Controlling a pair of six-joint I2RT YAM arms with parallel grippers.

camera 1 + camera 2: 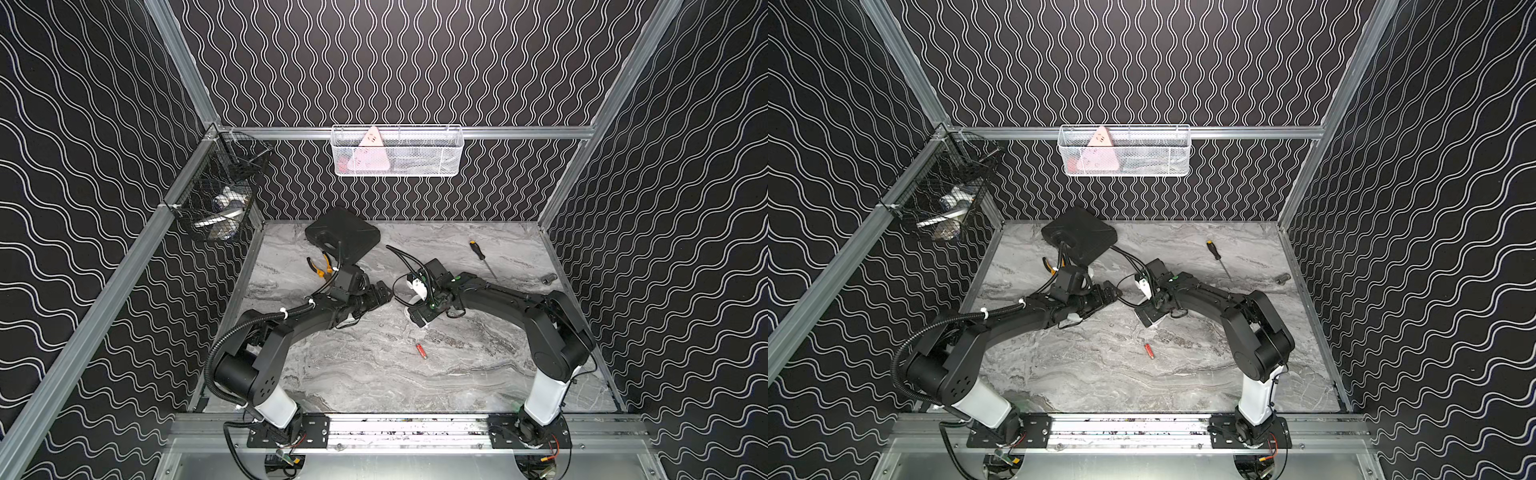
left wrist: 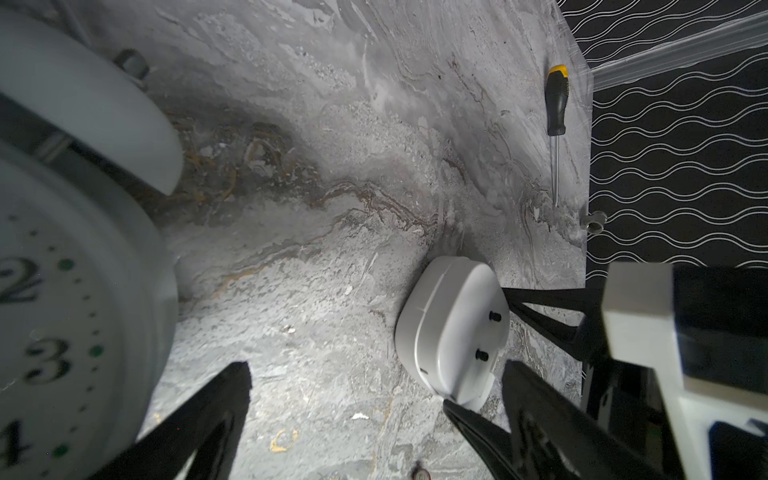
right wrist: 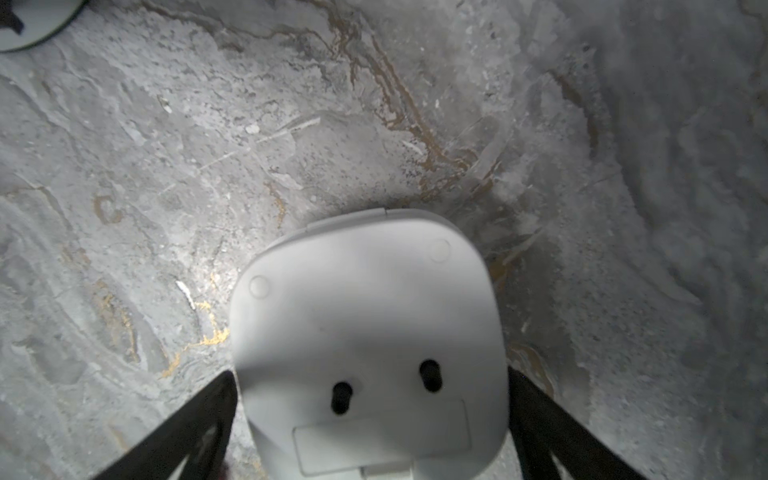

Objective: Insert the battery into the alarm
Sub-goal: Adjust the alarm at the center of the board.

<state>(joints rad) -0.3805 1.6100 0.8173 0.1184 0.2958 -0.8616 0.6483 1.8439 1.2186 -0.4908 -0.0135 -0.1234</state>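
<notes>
1. A small white plastic alarm with round corners [image 3: 365, 299] is being seen from the back in the right wrist view. Two black knobs and a flat cover are being shown there.
2. The alarm is being framed by the right gripper [image 3: 370, 374]. Its jaws are being held spread wide, one on each side of the alarm. Whether the alarm is being touched by them cannot be told.
3. In the left wrist view, the alarm is being seen lying flat with its back up on the grey marble-look worktop [image 1: 374, 382].
4. The left gripper [image 1: 384, 293] is being held near the right one. Its jaws are spread wide too, and nothing is being pinched between them.
5. A little red tube-shaped battery [image 1: 422, 351] is being seen lying flat on the worktop, nearer the front. It is well apart from the alarm and from both grippers.
6. A big round white clock face with dark numbers [image 2: 62, 316] is being seen very close in the left wrist view.
7. A screwdriver with a black and yellow handle [image 1: 478, 250] is being seen lying toward the back, on the right arm's side.
8. Orange-handled pliers [image 1: 319, 271] and a black plastic case [image 1: 345, 235] are being seen toward the back, on the left arm's side.
</notes>
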